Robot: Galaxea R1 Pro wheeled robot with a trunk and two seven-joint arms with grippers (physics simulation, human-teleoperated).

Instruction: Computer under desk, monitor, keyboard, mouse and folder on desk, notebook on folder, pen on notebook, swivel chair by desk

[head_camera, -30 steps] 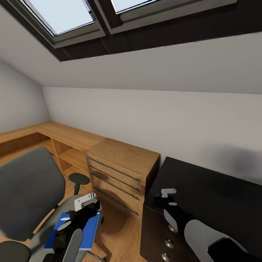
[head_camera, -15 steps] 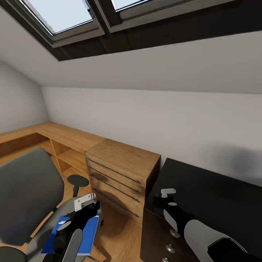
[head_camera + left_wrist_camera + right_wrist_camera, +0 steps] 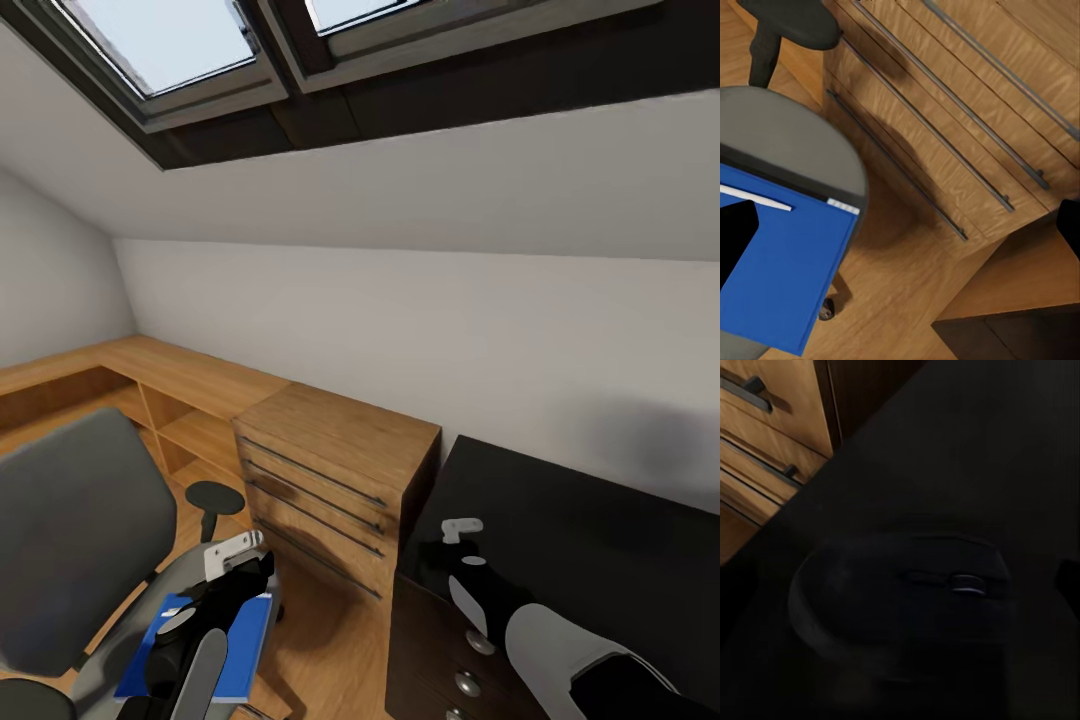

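Observation:
The grey swivel chair (image 3: 70, 520) stands at the left with the blue folder (image 3: 245, 630) flat on its seat (image 3: 787, 127). In the left wrist view the folder (image 3: 787, 270) carries the slim white pen (image 3: 754, 196) beside a dark strip along its edge. My left gripper (image 3: 252, 580) hovers open above the folder's corner, one finger (image 3: 735, 240) showing over the blue. The dark mouse (image 3: 900, 600) lies on the black desk (image 3: 580, 540). Just above it my right gripper (image 3: 432, 558) hangs open, jaws either side of the mouse.
A light wood dresser (image 3: 330, 440) with bar handles stands between chair and desk, close to both. A low wood shelf unit (image 3: 170, 380) runs along the wall at the left. The desk's drawers with silver knobs (image 3: 478, 640) face me. A sloped ceiling with skylights (image 3: 170, 40) hangs overhead.
The whole view shifted slightly between one second and half a second ago. Since then nothing has visibly moved, and both grippers hold their places.

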